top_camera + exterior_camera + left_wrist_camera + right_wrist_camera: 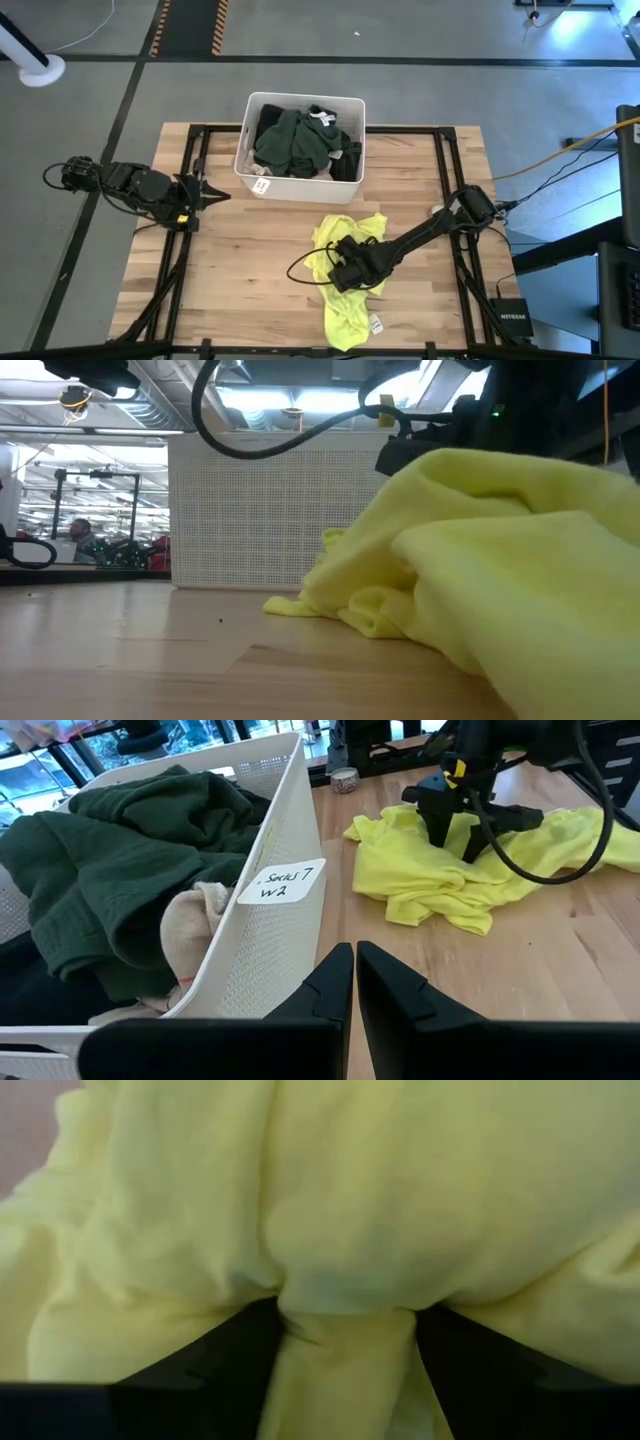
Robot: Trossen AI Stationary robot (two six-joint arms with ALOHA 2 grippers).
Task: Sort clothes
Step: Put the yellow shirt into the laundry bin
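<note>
well, right gripper (345, 1325) is closing on yellow garment (350, 290) (white bin (300, 185) just behind), left gripper (355, 985) pressed together.

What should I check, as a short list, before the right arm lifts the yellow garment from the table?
1. Fabric between the fingers of the right end effector: ok, a fold of the yellow garment sits there.
2. Firm grip: cannot tell.
3. Garment free of the white bin: ok, it lies apart.
4. Left end effector out of the way: ok, shut, beside the bin.
5. Room in the bin: not ok, the dark green clothes fill it.
</note>
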